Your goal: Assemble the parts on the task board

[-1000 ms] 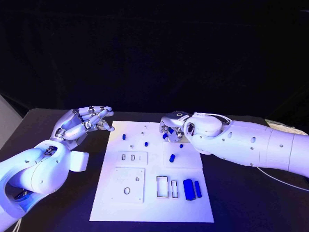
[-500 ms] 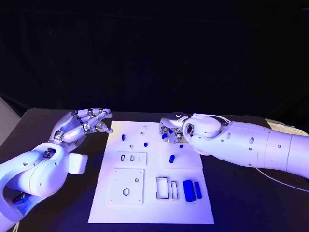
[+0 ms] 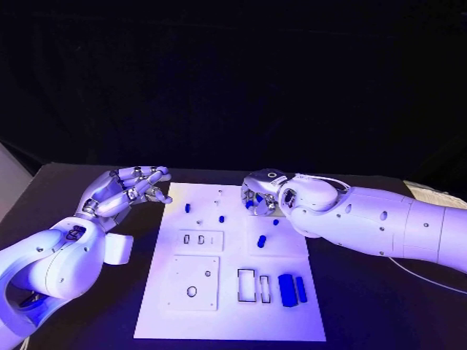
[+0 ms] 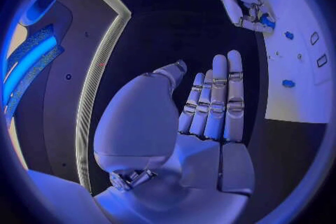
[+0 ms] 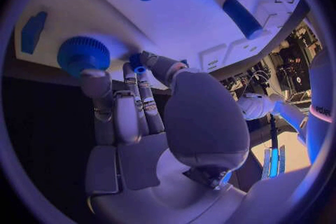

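Ridged round blue knob — fingers touching — on smooth white task board.

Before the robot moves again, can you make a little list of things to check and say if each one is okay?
1. Right hand over the far part of the task board: ok.
2. Its fingers around a small blue part: ok.
3. Firm hold on that part: cannot tell.
4. Left hand off the board, holding nothing: ok.
5. Blue round knob beside the right hand's fingers, touching or not: cannot tell.
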Tool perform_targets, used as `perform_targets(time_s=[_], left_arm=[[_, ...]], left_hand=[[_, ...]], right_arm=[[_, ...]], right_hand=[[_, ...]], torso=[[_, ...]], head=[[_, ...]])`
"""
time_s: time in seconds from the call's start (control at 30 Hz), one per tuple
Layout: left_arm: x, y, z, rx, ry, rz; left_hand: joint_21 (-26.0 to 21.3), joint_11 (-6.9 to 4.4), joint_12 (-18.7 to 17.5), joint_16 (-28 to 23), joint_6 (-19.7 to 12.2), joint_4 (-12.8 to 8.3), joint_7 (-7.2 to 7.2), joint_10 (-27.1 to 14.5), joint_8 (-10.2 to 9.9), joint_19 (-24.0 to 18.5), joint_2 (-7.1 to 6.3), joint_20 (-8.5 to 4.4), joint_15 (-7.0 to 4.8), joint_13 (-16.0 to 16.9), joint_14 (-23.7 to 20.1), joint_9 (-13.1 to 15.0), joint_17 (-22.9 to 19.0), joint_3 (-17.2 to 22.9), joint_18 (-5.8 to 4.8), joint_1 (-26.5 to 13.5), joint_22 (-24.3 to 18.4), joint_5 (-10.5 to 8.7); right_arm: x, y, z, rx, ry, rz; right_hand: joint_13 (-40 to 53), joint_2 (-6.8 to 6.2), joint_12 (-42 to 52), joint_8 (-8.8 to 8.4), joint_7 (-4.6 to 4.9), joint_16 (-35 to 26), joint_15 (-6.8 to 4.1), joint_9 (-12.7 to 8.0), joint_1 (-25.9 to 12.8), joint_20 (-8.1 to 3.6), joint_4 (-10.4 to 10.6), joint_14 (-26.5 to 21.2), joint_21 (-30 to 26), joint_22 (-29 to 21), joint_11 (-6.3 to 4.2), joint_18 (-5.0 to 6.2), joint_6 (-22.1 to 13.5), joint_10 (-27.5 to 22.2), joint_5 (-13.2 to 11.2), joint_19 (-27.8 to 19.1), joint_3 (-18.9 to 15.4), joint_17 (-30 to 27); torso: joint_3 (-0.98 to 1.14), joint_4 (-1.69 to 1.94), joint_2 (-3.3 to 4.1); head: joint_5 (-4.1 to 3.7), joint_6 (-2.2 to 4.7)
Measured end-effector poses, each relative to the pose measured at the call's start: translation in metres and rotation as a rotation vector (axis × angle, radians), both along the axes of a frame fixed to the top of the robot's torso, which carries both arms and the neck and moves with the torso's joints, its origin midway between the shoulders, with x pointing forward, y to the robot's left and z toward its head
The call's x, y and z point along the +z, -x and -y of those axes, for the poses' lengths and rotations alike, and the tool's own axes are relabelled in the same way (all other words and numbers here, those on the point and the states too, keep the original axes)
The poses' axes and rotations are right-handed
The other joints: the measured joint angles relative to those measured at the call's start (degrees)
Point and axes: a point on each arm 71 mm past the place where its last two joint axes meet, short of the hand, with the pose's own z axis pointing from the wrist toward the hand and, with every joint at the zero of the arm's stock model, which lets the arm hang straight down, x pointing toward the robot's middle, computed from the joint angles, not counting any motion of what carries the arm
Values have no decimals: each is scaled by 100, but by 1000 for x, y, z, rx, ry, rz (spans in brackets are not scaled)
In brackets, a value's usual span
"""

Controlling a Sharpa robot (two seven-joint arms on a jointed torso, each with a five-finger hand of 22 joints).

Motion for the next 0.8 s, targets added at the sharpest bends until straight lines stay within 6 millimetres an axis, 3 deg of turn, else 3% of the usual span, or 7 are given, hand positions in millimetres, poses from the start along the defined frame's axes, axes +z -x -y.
perform_targets(time_s=[0.1, 0.43, 0.8], left_arm=[[0, 0, 0, 1, -1, -1], [-1, 0, -2, 4, -6, -5], [-2, 0, -1, 1, -9, -7]], left_hand=[[19, 0, 0, 24, 0, -15, 0, 0, 0, 0, 0, 0, 0, 0, 0, 0, 5, 15, 0, 0, 9, 0], [98, -21, 0, 90, 31, -54, -31, 62, 40, -42, 0, -42, -41, 0, -41, 23, 25, 86, -1, 0, 62, 0], [124, -20, 0, 90, 31, -54, -31, 62, 40, -42, 0, -41, -21, 0, -63, 22, 30, 86, -1, 0, 74, 0]], right_arm=[[2, 1, -1, 5, -20, 21], [11, 3, -8, 12, -82, 96], [15, -7, -25, 4, -112, 150]], right_hand=[[0, 0, 0, 28, -2, 0, 0, 44, 0, -17, -16, 0, 35, 77, 19, -89, 1, 19, -10, 17, 16, 18], [0, -7, 5, 43, 1, 33, 1, 121, 7, -37, -55, 0, 110, 172, 20, -88, 40, 20, 184, -3, 55, 43], [0, -7, -39, 73, 21, 55, 2, 162, 7, -36, -56, 0, 110, 160, 19, -88, -32, 19, 184, -3, 54, 58]], torso=[[-3, 0, 9], [-13, 9, 32], [-13, 16, 61]], head=[[7, 12], [49, 77], [49, 122]])
